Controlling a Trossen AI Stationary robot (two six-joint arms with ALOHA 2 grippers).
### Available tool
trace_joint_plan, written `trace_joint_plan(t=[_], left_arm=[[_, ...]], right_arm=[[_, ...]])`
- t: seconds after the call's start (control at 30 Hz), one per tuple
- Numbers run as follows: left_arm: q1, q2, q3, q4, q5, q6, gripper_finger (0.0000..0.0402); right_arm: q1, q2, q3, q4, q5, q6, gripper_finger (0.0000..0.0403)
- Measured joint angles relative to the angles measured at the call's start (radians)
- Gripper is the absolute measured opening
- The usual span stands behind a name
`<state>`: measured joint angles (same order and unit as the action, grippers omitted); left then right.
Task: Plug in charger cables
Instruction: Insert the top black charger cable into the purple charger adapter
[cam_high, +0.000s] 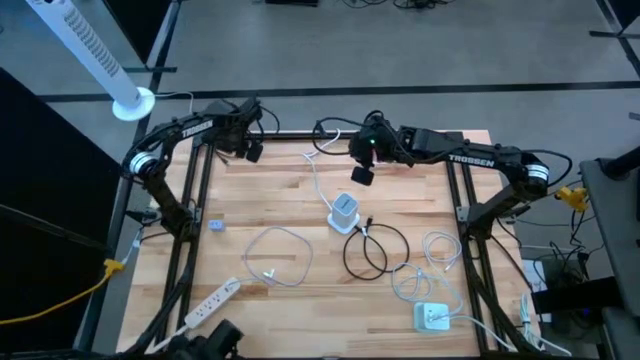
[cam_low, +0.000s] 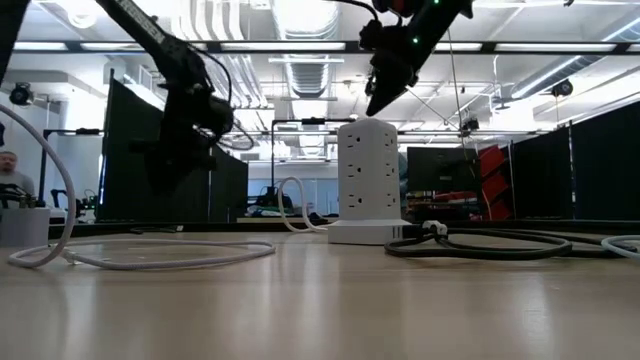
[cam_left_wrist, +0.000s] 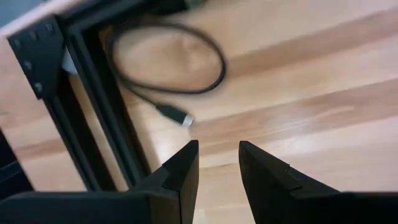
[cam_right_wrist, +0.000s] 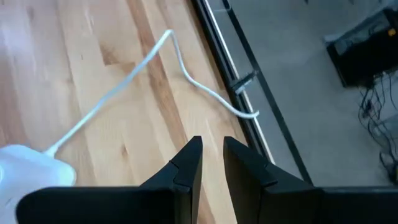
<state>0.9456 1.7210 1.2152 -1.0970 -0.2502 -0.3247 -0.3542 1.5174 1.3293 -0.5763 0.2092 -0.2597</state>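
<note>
A white socket tower (cam_high: 344, 212) (cam_low: 368, 180) stands upright mid-table. A black cable (cam_high: 375, 250) (cam_low: 480, 245) lies looped on the table beside it. One white cable (cam_high: 275, 255) (cam_low: 150, 255) lies looped to its left, and more white cables (cam_high: 432, 262) lie to its right. My right gripper (cam_high: 362, 176) (cam_right_wrist: 212, 155) hangs above and behind the tower, open by a narrow gap. My left gripper (cam_high: 251, 151) (cam_left_wrist: 219, 162) hovers at the far left, open, over a black plug-ended cable (cam_left_wrist: 177, 116). Neither gripper holds anything.
A long white power strip (cam_high: 210, 303) lies at the near left edge and a white charger block (cam_high: 432, 317) at the near right. The tower's white cord (cam_right_wrist: 124, 81) runs off the far edge. Black frame posts (cam_left_wrist: 93, 118) flank the table. Bare wood lies between the tower and the left gripper.
</note>
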Motion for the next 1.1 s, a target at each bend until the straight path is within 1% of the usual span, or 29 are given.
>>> trace_joint_plan(t=[0.13, 0.2, 0.3, 0.37, 0.4, 0.47, 0.57, 0.63, 0.73, 0.83, 0.97, 1.03, 1.1], left_arm=[[0.002, 0.052, 0.0, -0.011, 0.002, 0.037, 0.0103], [0.001, 0.068, 0.0, -0.06, 0.038, 0.091, 0.0103], [-0.014, 0.074, 0.0, -0.164, 0.184, 0.171, 0.0103], [-0.036, 0.07, 0.0, -0.223, 0.272, 0.154, 0.0103], [-0.052, 0.065, 0.0, -0.251, 0.292, 0.148, 0.0103], [-0.102, 0.057, 0.0, -0.314, 0.28, 0.151, 0.0103], [-0.215, 0.045, 0.0, -0.377, 0.238, 0.175, 0.0103], [-0.3, 0.038, 0.0, -0.386, 0.209, 0.208, 0.0103], [-0.427, 0.032, 0.0, -0.386, 0.192, 0.265, 0.0103], [-0.545, 0.032, 0.0, -0.392, 0.19, 0.29, 0.0103], [-0.68, 0.031, -0.005, -0.404, 0.192, 0.308, 0.0104], [-0.726, 0.031, -0.019, -0.405, 0.203, 0.322, 0.0109], [-0.75, 0.031, -0.041, -0.402, 0.215, 0.305, 0.0116]], right_arm=[[0.002, 0.003, 0.0, 0.043, -0.037, -0.028, 0.0053], [0.002, 0.003, 0.0, 0.041, -0.051, -0.028, 0.0051], [0.002, 0.002, 0.0, 0.011, -0.053, -0.006, 0.0045], [0.002, 0.002, 0.0, -0.001, -0.053, 0.002, 0.0041], [0.002, 0.002, 0.0, -0.004, -0.053, 0.002, 0.0039], [0.002, 0.002, 0.0, -0.006, -0.053, -0.001, 0.0036], [-0.002, 0.002, 0.0, -0.005, -0.053, -0.004, 0.0034], [-0.006, 0.002, 0.0, -0.002, -0.053, -0.009, 0.0035], [-0.009, 0.003, -0.001, 0.005, -0.052, -0.038, 0.0042], [-0.008, 0.003, 0.0, 0.005, -0.052, -0.057, 0.005], [-0.008, 0.003, -0.001, 0.005, -0.052, -0.027, 0.0063], [-0.008, 0.004, -0.001, 0.005, -0.052, -0.001, 0.007], [-0.008, 0.004, -0.001, 0.004, -0.053, 0.023, 0.0077]])
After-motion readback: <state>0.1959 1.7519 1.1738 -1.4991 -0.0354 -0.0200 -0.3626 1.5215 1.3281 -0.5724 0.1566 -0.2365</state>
